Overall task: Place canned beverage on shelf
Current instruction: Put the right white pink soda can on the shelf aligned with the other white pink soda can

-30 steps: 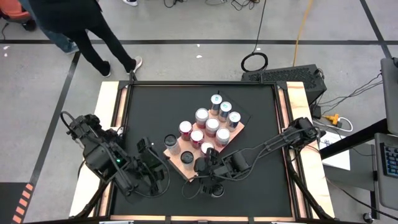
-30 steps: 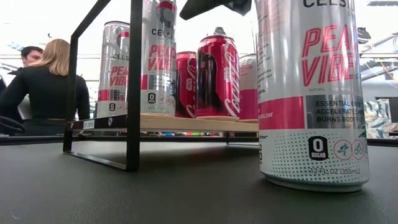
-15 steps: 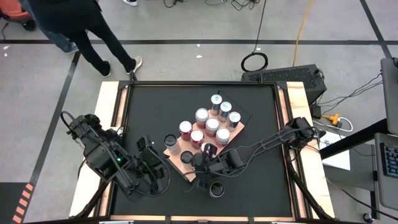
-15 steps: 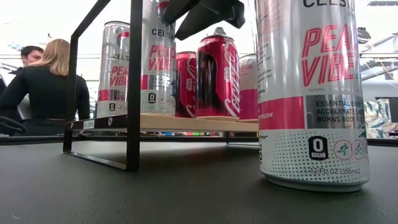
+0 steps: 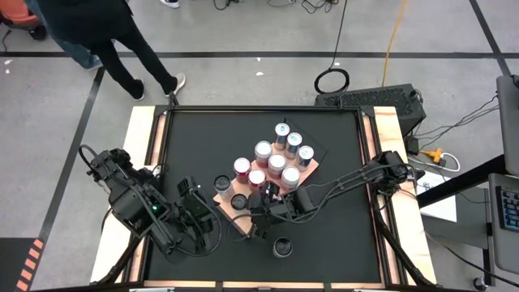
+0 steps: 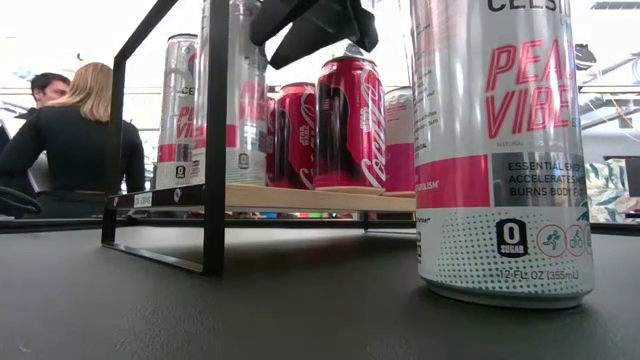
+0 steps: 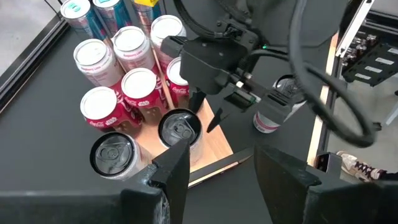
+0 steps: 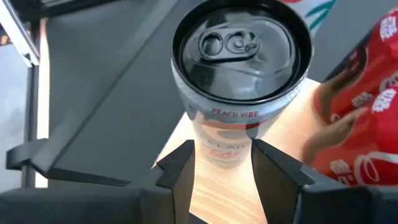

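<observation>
Right wrist view: fingers (image 8: 273,163) are open and empty, with a Peach Vibe can (image 8: 239,81) standing in front of them on the shelf (image 5: 243,214) near its 7 o'clock corner. Left gripper (image 5: 197,212) waits at 9 o'clock, jaws partly apart, holding nothing.

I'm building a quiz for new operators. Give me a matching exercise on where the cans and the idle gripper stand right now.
Things:
1. black-lidded Peach Vibe can
2. lone can
3. red cola cans
4. left gripper

States:
A. standing on the shelf
B. open, holding nothing
C. gripped by the right gripper
D. standing on the black tabletop, off the shelf

Pairs: 1-A, 2-D, 3-A, 4-B
</observation>
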Robot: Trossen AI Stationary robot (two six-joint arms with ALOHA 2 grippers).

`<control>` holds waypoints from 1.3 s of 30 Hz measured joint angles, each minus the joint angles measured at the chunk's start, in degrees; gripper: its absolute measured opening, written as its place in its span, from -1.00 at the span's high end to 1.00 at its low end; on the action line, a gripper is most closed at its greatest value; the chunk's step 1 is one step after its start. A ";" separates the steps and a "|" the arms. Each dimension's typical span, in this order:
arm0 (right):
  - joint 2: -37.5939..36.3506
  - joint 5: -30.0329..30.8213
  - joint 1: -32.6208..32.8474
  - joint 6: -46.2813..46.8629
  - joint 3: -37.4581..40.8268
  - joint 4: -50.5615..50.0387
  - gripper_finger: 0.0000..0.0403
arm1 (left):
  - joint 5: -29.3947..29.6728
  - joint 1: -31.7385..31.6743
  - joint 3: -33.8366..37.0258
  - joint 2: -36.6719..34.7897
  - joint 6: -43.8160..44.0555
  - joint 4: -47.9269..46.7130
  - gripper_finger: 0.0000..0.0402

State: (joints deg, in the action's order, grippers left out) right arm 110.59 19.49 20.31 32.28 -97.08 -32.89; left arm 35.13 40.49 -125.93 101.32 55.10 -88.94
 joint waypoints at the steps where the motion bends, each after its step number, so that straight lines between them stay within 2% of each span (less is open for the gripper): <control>1: 0.00 -0.01 -0.05 -0.05 0.00 0.48 0.33 | -0.02 0.00 0.00 0.00 0.02 -0.21 0.14; 8: 0.00 -0.38 -0.03 0.09 0.00 -0.31 0.33 | -0.12 -0.02 -0.01 0.00 0.10 -0.32 0.14; 12: 0.00 -3.16 1.22 1.42 0.00 -0.90 0.34 | -0.13 -0.02 -0.02 0.00 0.10 -0.33 0.14; 22: -2.52 -3.23 2.81 3.54 0.00 -0.41 0.41 | -0.15 -0.02 -0.02 0.00 0.23 -0.37 0.14; 26: -3.34 -3.23 2.28 1.06 -0.02 2.16 0.41 | -0.15 -0.02 -0.02 0.00 0.23 -0.40 0.14; 32: -3.76 -3.27 1.39 -1.68 -1.79 0.98 0.41 | -0.48 -0.02 -0.04 0.00 0.56 -0.61 0.14; 39: -3.76 -3.31 1.54 -9.01 -4.30 1.19 0.41 | -0.50 -0.02 -0.04 -0.02 0.63 -0.77 0.14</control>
State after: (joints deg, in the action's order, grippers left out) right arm 106.83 16.18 21.85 23.27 -101.37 -31.70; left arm 34.63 40.47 -125.97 101.30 55.72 -89.72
